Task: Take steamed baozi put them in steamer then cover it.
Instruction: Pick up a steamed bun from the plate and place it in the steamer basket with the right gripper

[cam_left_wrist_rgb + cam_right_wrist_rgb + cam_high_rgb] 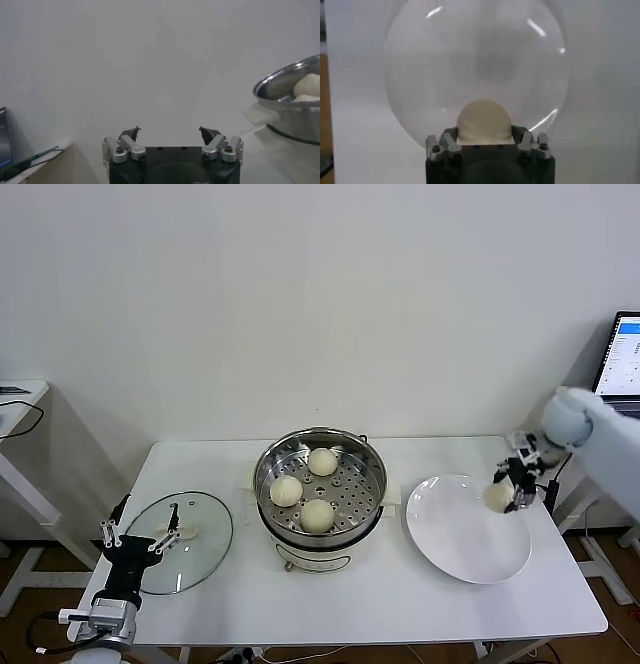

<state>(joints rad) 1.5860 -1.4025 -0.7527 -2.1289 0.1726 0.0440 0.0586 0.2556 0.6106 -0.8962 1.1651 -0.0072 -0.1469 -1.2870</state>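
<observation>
Currently right gripper (510,488) clenched on one cream-white pleated dough bun (498,496) over the large round white plate (460,544), near the table's (300,604) right edge. Three buns sit in the shiny stainless-steel steamer (320,489) mid-table. Left gripper (140,536) idle, jaws released, at the left edge by the round glass lid (185,529).

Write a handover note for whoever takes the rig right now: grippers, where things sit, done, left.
Right gripper: shut on the last baozi, over the white plate's right edge.
Left gripper: open, empty, parked at the table's near-left edge by the glass lid.
Steamer: mid-table, uncovered, with three baozi on its tray.
Done: three loaded, fourth gripped.
Left: carry the fourth into the steamer, then set the lid on.
</observation>
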